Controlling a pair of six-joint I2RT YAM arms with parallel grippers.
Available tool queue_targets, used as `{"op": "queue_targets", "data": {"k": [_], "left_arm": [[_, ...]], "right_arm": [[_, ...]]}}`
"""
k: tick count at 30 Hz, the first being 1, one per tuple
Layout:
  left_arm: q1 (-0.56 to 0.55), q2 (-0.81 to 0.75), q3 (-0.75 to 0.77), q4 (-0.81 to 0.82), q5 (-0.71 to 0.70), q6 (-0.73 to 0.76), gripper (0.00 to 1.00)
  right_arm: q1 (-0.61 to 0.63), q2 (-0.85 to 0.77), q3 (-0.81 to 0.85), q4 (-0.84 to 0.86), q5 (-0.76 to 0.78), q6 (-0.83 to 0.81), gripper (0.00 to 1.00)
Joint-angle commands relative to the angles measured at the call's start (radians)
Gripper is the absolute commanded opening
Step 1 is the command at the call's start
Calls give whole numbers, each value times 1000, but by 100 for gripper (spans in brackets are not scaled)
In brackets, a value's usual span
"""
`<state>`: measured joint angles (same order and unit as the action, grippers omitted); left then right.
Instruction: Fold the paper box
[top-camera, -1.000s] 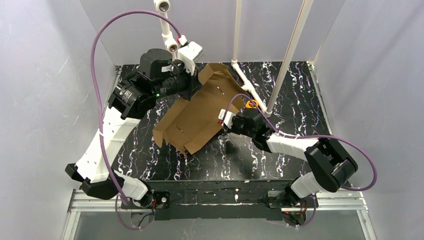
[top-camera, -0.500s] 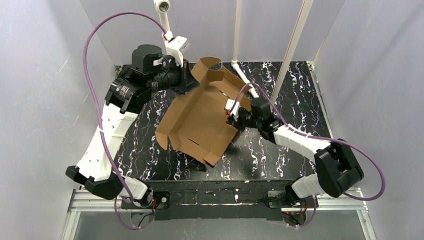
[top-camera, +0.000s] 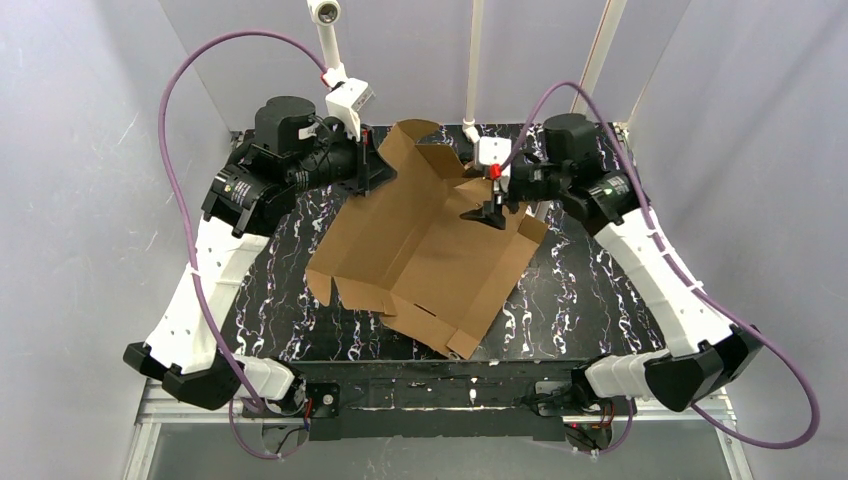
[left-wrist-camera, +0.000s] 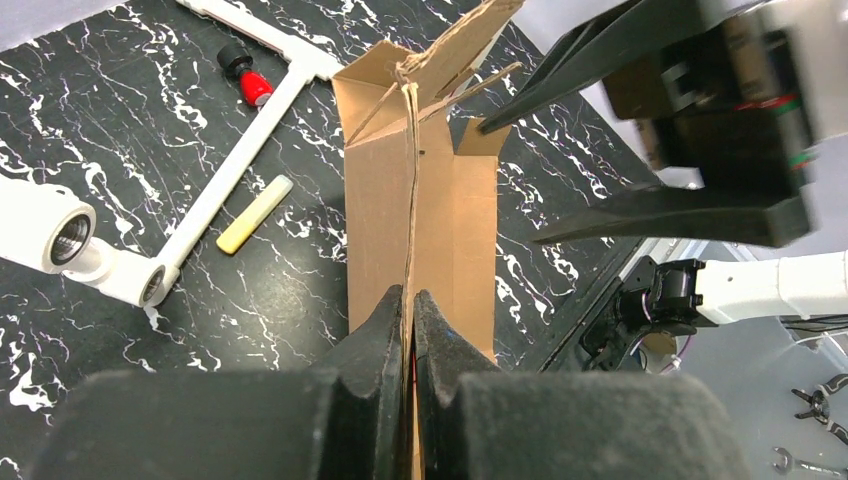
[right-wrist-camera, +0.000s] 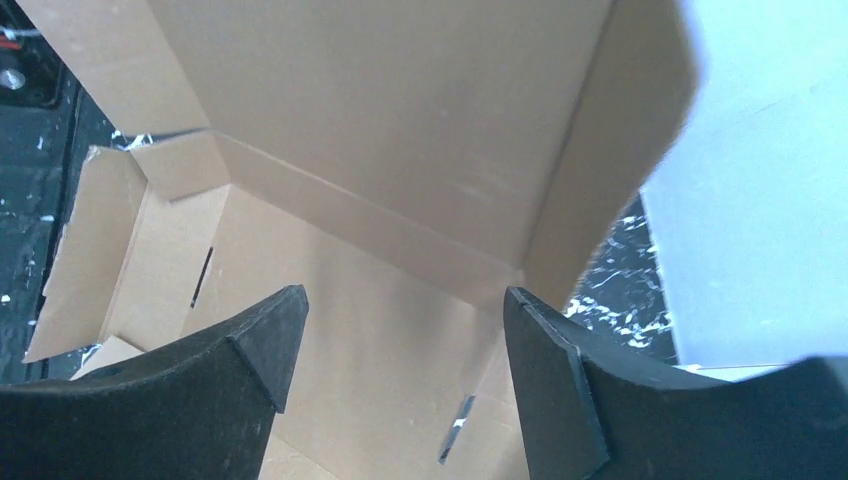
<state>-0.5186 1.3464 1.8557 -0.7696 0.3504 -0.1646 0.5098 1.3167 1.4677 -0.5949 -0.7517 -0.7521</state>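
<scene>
The paper box (top-camera: 420, 255) is a brown cardboard sheet with flaps, lying mostly opened out on the black marbled table (top-camera: 590, 290). Its far end is raised. My left gripper (top-camera: 376, 172) is shut on the box's far left edge. In the left wrist view the cardboard (left-wrist-camera: 450, 220) runs edge-on between the closed jaws of that gripper (left-wrist-camera: 410, 300). My right gripper (top-camera: 490, 210) hangs open above the box's far right part, touching nothing. In the right wrist view the fingers of the right gripper (right-wrist-camera: 400, 310) stand wide apart over the box's inner floor and a raised panel (right-wrist-camera: 400, 120).
White pipe posts (top-camera: 475, 70) rise at the back of the table, and a white pipe piece (left-wrist-camera: 240, 130) lies beside the box. A red-capped part (left-wrist-camera: 245, 80) and a pale yellow stick (left-wrist-camera: 255, 213) lie near it. Grey walls close in three sides.
The right gripper has opened, left the box's right edge and swung up to the far side. The box has spread flatter toward the near right. The left gripper stays shut on it.
</scene>
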Motion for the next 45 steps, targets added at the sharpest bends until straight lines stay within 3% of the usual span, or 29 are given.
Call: {"op": "queue_targets", "data": {"k": [1, 6, 10, 13, 16, 18, 21, 24, 25, 28, 30, 34, 41, 45], "left_arm": [[6, -48, -19, 32, 27, 10, 0], [6, -53, -26, 41, 50, 5, 0], [6, -55, -39, 53, 81, -8, 0], [6, -65, -57, 67, 90, -17, 0], [6, -75, -80, 84, 100, -25, 0], [6, -80, -98, 98, 104, -32, 0], [8, -93, -131, 122, 110, -48, 0], [24, -129, -183, 144, 120, -73, 0], [36, -146, -203, 153, 132, -87, 5], [86, -216, -282, 194, 214, -118, 48], [128, -265, -321, 187, 259, -119, 69], [161, -354, -407, 175, 314, -108, 95], [164, -353, -401, 152, 355, -214, 98], [164, -349, -402, 118, 316, -258, 93]], "right_arm": [[-25, -13, 142, -122, -46, 38, 82], [-43, 67, 220, 13, -10, 215, 93], [-43, 161, 270, 97, -62, 307, 91], [-42, 198, 277, 151, -111, 364, 79], [-42, 208, 276, 175, -142, 372, 59], [-42, 205, 268, 193, -179, 371, 42], [-42, 201, 265, 206, -202, 378, 5], [-51, 181, 243, 212, -189, 372, 1], [-59, 175, 236, 222, -193, 381, 1], [-82, 159, 211, 251, -214, 416, 1], [-91, 153, 197, 266, -212, 431, 1], [-97, 156, 179, 297, -211, 471, 1], [-97, 170, 160, 326, -146, 504, 1], [-97, 175, 146, 343, -102, 522, 1]]}}
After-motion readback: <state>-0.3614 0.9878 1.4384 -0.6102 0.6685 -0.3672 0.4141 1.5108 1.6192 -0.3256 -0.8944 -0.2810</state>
